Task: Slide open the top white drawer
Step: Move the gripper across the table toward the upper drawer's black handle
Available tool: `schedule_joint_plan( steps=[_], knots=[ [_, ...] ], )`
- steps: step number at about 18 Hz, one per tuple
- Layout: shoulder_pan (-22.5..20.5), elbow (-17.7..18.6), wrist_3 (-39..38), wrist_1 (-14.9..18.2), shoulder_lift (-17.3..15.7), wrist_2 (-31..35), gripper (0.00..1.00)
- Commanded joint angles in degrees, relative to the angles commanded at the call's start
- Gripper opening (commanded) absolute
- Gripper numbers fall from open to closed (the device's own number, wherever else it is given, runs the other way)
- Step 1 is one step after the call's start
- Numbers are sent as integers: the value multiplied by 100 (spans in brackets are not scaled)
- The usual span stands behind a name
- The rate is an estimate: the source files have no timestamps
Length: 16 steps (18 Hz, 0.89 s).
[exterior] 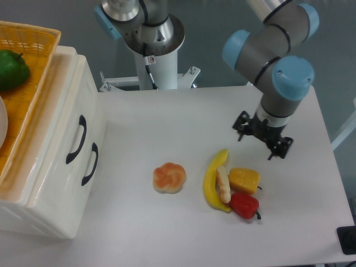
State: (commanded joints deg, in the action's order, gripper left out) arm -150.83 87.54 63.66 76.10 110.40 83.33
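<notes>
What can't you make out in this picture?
- Basket: cut off by the left edge, along with a white thing in it.
- Top drawer: looks shut, so its inside is hidden.

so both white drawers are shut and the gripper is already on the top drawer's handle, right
Not quite. Both drawers are shut, but the gripper is not on the top white drawer handle; the camera view shows it far off, above the table near the banana.
</notes>
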Motion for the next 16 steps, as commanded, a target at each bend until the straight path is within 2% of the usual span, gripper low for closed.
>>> schedule_joint_plan(
  steps=[2, 4, 9, 13, 16],
  knots=[
    [246, 9, -684, 185, -141, -201, 100],
    [466, 9, -1370, 204, -185, -579, 100],
    [906, 35, -2356, 204, -571, -1116, 100],
    [1292, 61, -2920, 221, -677, -1249, 100],
    [1460, 359, -3008, 221, -905, -1231, 100]
  ],
)
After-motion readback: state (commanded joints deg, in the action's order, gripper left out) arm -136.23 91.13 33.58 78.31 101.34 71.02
